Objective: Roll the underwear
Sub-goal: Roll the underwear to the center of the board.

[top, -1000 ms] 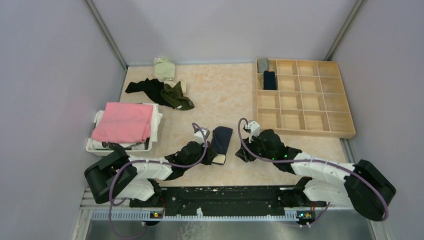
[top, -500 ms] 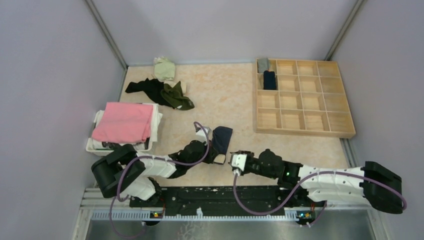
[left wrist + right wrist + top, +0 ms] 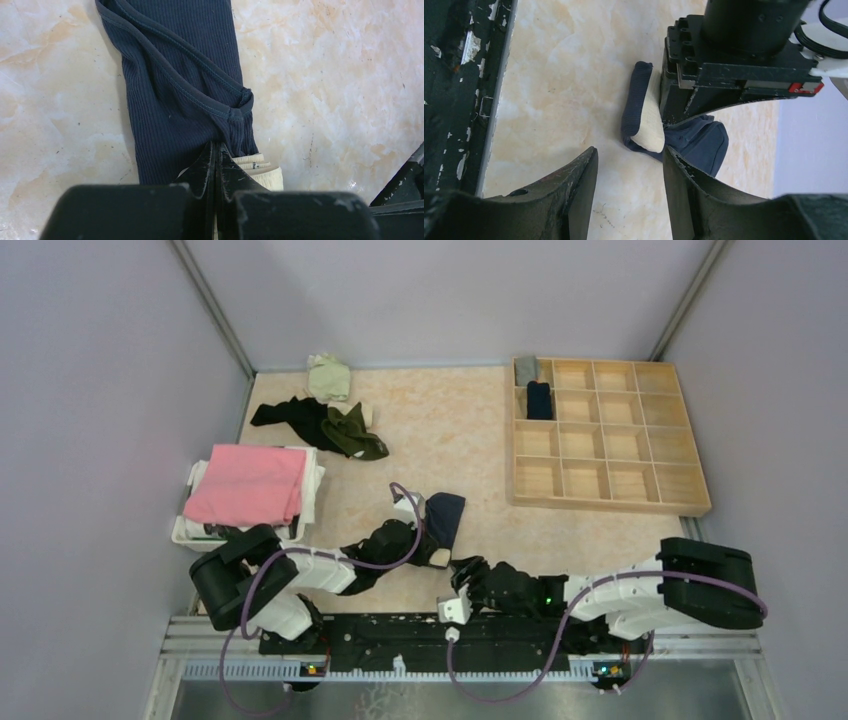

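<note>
By the middle of the table's (image 3: 450, 440) near edge the left gripper (image 3: 215, 150) pinches the navy underwear (image 3: 185, 75) at its beige waistband (image 3: 260, 172), so roll tight and straight, with the right gripper (image 3: 629, 152), parted and empty, moving in alongside

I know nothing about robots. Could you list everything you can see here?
navy underwear: one, navy with beige waistband, mid-table.
grey roll: one, tray's far-left corner compartment.
navy roll: one, compartment just nearer.
garment heap: several, black and olive, far left.
pale green garment: one, behind the heap.
pink cloth: one, folded, on the basket.
basket: one, white, left edge.
wooden tray: one, gridded, right.
table: one, beige marbled.
left end effector: black, shut on navy underwear.
right end effector: black, open, empty.
</note>
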Available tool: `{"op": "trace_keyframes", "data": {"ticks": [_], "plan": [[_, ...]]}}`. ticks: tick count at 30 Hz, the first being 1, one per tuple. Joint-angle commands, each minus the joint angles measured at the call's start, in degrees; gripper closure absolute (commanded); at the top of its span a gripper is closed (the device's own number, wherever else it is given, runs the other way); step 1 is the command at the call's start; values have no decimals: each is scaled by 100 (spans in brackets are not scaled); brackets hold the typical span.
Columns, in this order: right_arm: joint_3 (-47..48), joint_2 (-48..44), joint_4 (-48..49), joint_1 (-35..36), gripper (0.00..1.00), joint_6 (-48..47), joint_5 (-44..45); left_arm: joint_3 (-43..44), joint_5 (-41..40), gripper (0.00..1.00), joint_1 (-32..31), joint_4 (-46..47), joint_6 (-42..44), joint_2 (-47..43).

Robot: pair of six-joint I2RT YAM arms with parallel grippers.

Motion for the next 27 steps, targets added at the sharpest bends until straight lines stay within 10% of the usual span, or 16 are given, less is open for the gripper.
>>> {"op": "trace_keyframes", "data": {"ticks": [1, 27], "plan": [[384, 491, 736, 169, 50, -514, 341, -223, 100, 100, 8, -1031, 64, 342], [890, 2336, 799, 218, 55, -976, 1019, -230, 217, 100, 8, -927, 107, 391]]}}
